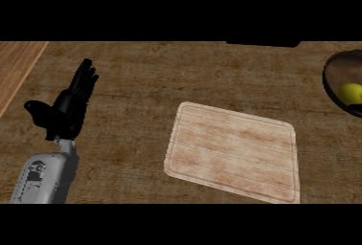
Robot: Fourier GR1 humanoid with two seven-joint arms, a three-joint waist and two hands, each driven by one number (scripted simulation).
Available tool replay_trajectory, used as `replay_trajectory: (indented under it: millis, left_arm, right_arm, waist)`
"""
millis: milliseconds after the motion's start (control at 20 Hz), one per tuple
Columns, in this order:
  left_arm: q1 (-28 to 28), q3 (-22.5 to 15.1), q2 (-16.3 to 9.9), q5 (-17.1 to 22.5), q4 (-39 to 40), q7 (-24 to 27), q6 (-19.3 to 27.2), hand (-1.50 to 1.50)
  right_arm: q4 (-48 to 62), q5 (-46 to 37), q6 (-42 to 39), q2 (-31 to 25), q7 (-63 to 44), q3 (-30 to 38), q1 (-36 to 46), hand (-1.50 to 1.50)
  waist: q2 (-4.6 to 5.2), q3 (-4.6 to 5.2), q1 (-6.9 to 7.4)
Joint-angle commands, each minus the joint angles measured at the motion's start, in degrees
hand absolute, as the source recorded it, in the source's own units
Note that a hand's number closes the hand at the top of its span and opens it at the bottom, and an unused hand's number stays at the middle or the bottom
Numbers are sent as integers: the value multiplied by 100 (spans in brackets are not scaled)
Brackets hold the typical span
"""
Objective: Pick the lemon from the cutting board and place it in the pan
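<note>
Judging by the view, you had the task essentially done: the lemon (350, 93) lay in the pan (335, 72) at three o'clock, the cutting board (233, 152) sat bare on the tabletop (176, 72), and your left hand (69, 105) rested at nine o'clock, fingers straight and together.

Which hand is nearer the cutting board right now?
Left. The left hand rests open, fingers up, over the counter beside the cutting board's left edge, not touching it. The right hand is not in view, so its distance cannot be judged.
</note>
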State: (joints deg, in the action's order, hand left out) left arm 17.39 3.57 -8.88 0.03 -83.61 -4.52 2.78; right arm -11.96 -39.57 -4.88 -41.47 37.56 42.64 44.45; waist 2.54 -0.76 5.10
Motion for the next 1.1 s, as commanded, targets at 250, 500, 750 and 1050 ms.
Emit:
replay_trajectory:
  millis: [250,500,750,1050]
  left_arm:
    - [-431,64,-99,94,-173,119,-153,0]
    - [-379,216,-177,38,-144,-10,6,0]
    - [-518,268,-173,188,-180,-48,-107,0]
    - [-211,403,-300,121,-134,-253,24,0]
  right_arm:
    - [458,791,-1827,-698,645,713,-406,-150]
    - [453,979,-3141,-1241,1175,800,-913,-150]
    - [257,1080,-3544,-1412,1483,746,-1377,-150]
    - [126,1219,-3838,-1428,1657,659,-1876,-150]
  waist:
    - [-110,18,-192]
    - [-165,30,-380]
    - [-199,38,-423]
    - [-218,38,-537]
